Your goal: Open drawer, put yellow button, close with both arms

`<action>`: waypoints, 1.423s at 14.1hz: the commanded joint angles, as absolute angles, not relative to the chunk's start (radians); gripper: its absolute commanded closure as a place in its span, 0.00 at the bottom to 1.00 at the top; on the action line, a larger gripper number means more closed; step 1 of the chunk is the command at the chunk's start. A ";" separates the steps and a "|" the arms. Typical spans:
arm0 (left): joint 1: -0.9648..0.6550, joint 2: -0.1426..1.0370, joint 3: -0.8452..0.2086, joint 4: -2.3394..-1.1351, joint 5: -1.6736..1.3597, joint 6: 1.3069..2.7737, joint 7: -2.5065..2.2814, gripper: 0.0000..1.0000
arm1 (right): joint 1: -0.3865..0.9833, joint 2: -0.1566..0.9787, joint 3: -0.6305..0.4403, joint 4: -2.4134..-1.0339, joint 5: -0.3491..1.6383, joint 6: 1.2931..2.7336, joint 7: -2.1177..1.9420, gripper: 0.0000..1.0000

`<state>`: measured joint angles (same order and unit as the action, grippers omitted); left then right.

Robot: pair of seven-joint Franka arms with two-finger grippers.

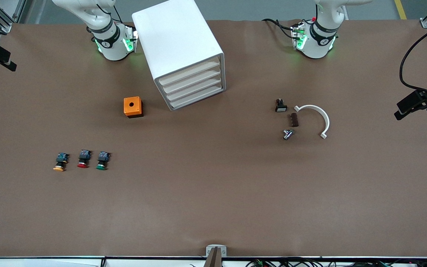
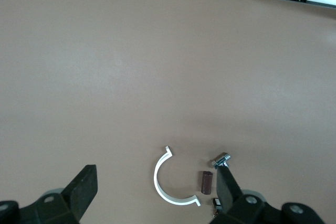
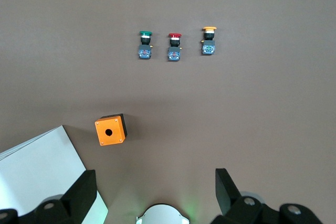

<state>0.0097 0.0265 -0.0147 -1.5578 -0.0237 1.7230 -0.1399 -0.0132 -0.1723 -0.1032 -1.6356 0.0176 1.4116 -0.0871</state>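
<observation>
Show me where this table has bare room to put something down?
The widest bare patch runs along the camera edge of the table, nearer than the three pushbuttons. Another lies between the cabinet and the white curved clip. It is crowded around that clip's small parts and between the orange box and cabinet.

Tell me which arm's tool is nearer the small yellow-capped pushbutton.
Right. The right tool hangs above its own table end, where the yellow-capped pushbutton lies; the left tool is above the other end.

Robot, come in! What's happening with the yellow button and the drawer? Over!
Left gripper open, right gripper open, both waiting up high. Drawer shut. Yellow button on table beside red button, untouched. Nothing blocking.
</observation>
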 commanded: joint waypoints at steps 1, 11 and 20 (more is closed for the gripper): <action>0.008 0.031 -0.018 -1.543 -0.012 1.706 -0.137 0.00 | -0.005 -0.190 -0.106 -1.651 0.012 1.420 -0.092 0.00; 0.037 0.040 -0.011 -1.543 -0.015 1.701 -0.123 0.00 | -0.003 -0.141 -0.107 -1.595 0.006 1.411 -0.081 0.00; -0.058 0.147 -0.028 -1.546 -0.041 1.638 -0.253 0.00 | -0.014 0.064 -0.107 -1.572 -0.003 1.457 -0.094 0.00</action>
<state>-0.0174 0.1241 -0.0271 -1.5615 -0.0330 1.6592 -0.1979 -0.0055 0.0056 -0.1040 -1.6138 0.0123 1.4648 -0.0872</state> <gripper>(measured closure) 0.000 0.000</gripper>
